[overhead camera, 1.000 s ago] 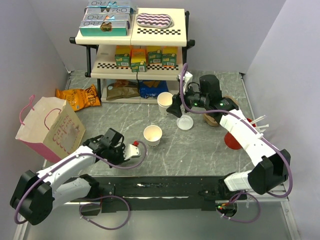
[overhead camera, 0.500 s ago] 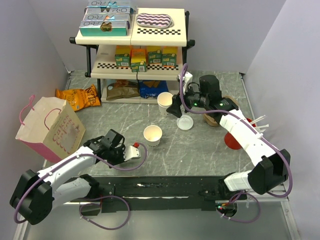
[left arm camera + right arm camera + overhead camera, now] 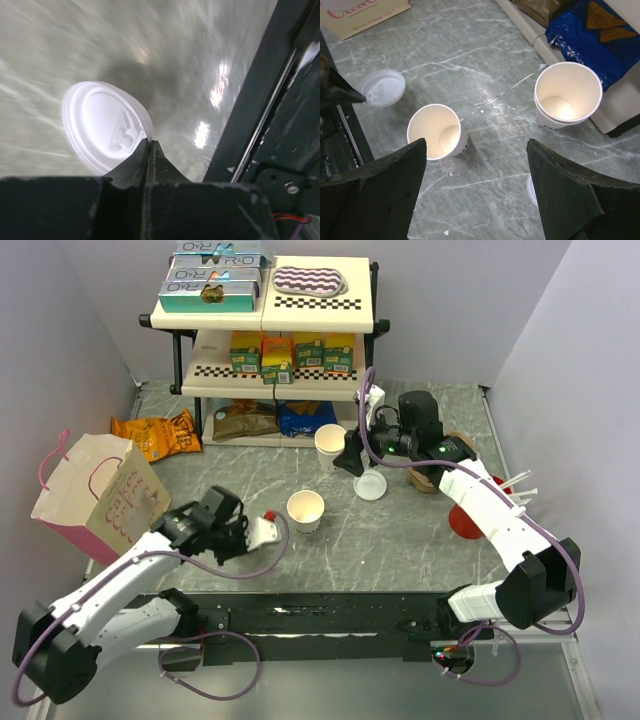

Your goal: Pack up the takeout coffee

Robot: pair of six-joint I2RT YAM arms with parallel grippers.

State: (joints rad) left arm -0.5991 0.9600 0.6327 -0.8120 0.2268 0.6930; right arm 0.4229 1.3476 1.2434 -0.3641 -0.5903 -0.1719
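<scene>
The left and right wrist views both show the grip: the left end effector (image 3: 149,143), pressed together, pinches the rim of the white lid (image 3: 102,127). From overhead that contact is too small to tell. The left arm reaches low over the surface (image 3: 400,530) toward 1 o'clock from its base, its wrist a little farther from the near edge than a second ago. At 2 o'clock of the lid, near but apart, the takeout coffee cup (image 3: 305,510) stands upright and lidless at mid-surface. Farther off, the right arm holds the same bent pose as before. The right end effector (image 3: 476,150) is spread wide and holds nothing, hovering near the cup stack (image 3: 567,92).
</scene>
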